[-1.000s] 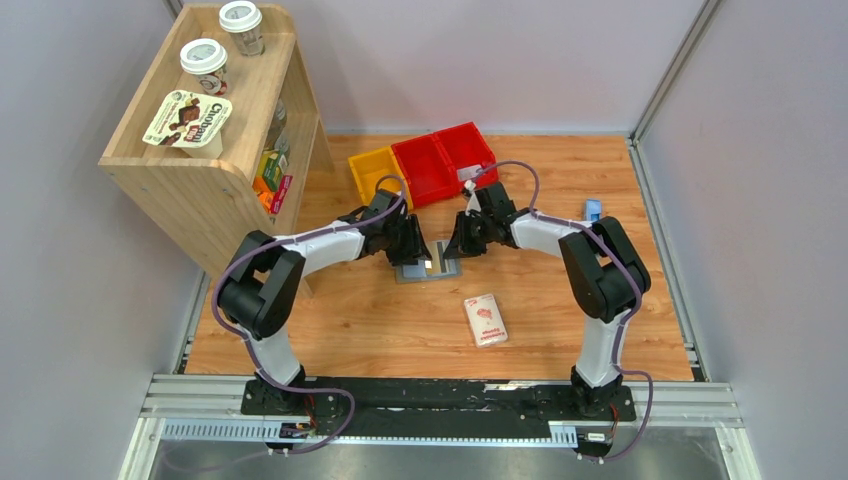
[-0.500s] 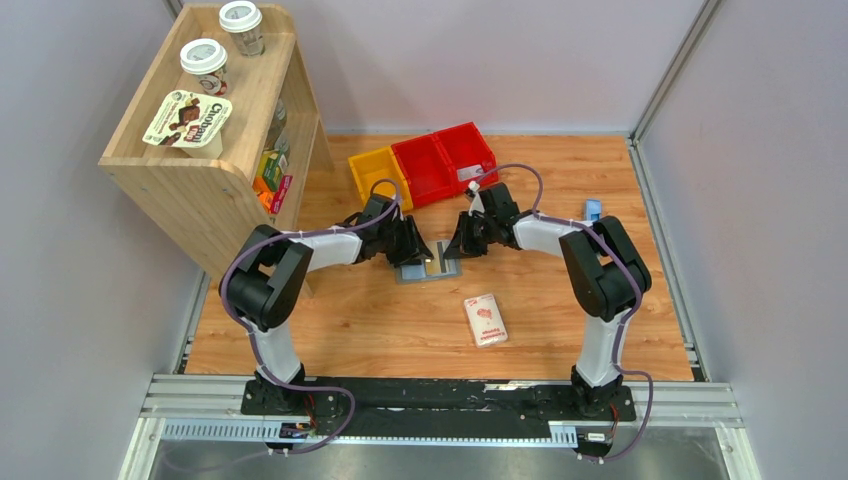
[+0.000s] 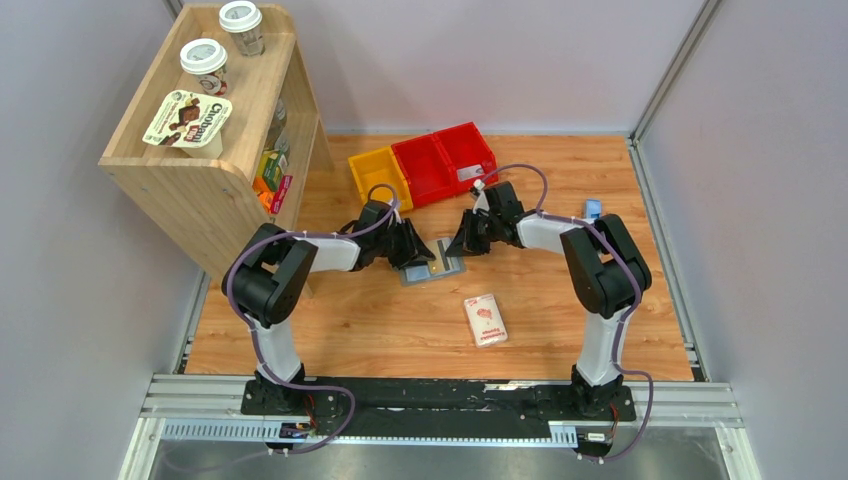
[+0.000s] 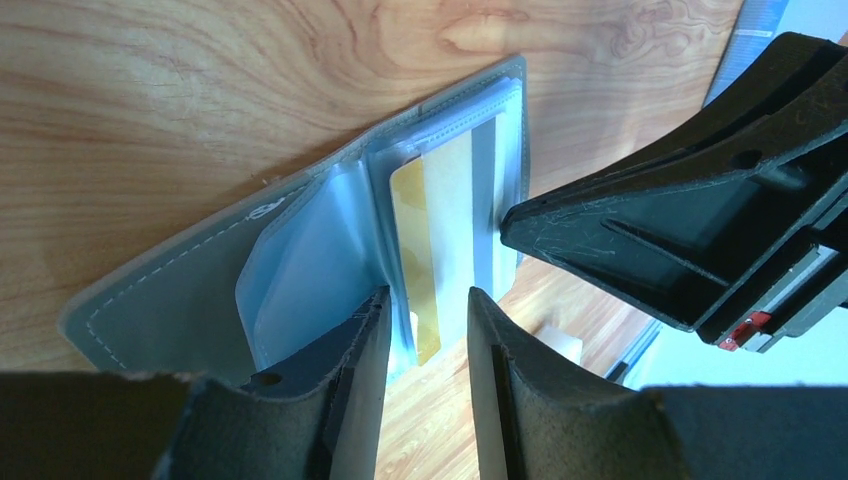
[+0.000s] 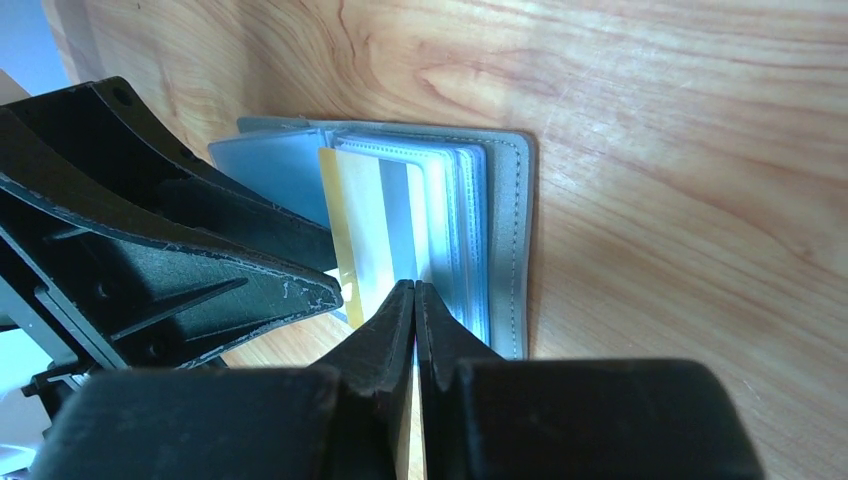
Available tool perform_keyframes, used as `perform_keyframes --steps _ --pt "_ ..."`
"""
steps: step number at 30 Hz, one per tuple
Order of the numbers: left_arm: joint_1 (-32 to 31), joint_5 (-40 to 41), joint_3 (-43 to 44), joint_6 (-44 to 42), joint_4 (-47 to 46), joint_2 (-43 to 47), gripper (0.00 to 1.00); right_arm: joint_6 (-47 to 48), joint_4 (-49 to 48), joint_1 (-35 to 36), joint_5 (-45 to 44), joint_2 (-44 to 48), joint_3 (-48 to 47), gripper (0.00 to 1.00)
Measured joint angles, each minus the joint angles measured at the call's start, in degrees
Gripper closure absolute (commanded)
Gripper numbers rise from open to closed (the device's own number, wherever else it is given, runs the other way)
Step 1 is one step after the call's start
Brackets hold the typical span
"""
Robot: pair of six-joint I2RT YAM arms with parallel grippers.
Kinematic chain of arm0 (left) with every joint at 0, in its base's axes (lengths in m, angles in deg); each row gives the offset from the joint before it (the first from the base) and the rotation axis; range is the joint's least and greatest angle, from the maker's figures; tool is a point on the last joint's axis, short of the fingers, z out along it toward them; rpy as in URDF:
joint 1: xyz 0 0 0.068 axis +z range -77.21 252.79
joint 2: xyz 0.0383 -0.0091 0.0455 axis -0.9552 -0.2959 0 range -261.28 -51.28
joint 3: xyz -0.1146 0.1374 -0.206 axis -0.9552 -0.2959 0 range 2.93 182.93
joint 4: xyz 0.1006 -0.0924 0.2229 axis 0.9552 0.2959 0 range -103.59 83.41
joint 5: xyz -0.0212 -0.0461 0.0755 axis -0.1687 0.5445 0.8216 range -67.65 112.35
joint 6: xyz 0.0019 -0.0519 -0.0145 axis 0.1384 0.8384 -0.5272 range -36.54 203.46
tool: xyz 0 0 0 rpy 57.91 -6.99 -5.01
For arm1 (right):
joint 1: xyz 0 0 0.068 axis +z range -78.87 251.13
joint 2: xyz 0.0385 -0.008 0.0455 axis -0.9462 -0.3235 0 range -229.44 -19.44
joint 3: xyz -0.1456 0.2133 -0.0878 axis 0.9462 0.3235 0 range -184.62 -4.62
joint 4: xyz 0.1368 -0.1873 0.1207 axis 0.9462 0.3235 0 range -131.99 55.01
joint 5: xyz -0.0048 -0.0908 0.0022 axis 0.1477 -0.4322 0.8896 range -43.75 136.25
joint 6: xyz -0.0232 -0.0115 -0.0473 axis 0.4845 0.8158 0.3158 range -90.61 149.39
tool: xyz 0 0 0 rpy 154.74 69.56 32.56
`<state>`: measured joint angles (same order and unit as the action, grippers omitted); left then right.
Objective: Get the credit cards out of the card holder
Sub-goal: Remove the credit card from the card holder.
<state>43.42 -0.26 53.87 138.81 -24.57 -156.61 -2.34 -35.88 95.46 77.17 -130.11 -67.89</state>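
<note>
**Counts**
- Shelf (image 3: 205, 165): one, wooden, far left.
- Cups (image 3: 205, 65): two, lidded.
- Tub (image 3: 187, 118): one, lid up.
- Bins (image 3: 425, 165): three, one yellow and two red, in a row at the far side of the table (image 3: 330, 330).
- Holder (image 3: 432, 266): one, grey.
- Card (image 4: 418, 250): one tan face showing, with a pale band and a grey stripe beside it. Cannot tell whether that is a second card.
- Packet (image 3: 486, 320): one, white and pink.
- Blue object (image 3: 593, 209): one, small, near the right edge.

**Containers**
- Shelf: cups and tub on top, small cartons (image 3: 271, 170) on the lower level, number unclear.
- Bins: contents not to be made out.
- Holder: lying open mid-table between the two grippers, with clear blue-grey pockets facing up and the card in the pockets. Packet nearer the arm bases, to the right and apart from it.

**Tools**
- Left gripper (image 4: 425, 300): jaws part open, one finger on each side of the card's near end with a gap on both sides, nothing pinched. Low over the holder's left leaf.
- Right gripper (image 5: 414, 290): jaws pressed together with nothing between them. Tip down on the right leaf's pockets, at the card's edge.
</note>
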Motion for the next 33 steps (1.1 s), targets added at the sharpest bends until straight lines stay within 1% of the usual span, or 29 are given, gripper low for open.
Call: perform_keyframes --steps 8,13,21,23,24,27,33 --pt "0.26 -1.88 -3.72 2.51 -8.98 -0.31 0.62 -0.7 -1.51 -0.26 1.07 -0.79 0.0 0.92" --pt "0.26 -1.9 -5.7 3.39 -13.25 -0.17 0.69 -1.11 -1.62 -0.37 1.27 -0.9 0.02 0.92" --pt "0.26 -1.4 -7.32 3.96 -15.8 1.36 0.79 -1.49 -1.99 -0.44 1.6 -1.22 0.0 0.92" --pt "0.26 -1.01 -7.78 4.0 -16.15 1.55 0.84 -1.51 -2.23 -0.44 1.57 -1.38 0.0 0.92" --pt "0.26 -0.85 -7.91 4.04 -16.22 1.62 0.9 -1.53 -2.29 -0.5 1.66 -1.44 0.02 0.92" --pt "0.26 -0.59 -8.13 4.26 -16.35 1.75 0.99 -1.62 -2.38 -0.52 1.81 -1.53 0.0 0.92" --pt "0.26 -0.61 -8.26 4.37 -16.61 2.01 1.0 -1.7 -2.43 -0.55 1.81 -1.57 0.0 0.92"
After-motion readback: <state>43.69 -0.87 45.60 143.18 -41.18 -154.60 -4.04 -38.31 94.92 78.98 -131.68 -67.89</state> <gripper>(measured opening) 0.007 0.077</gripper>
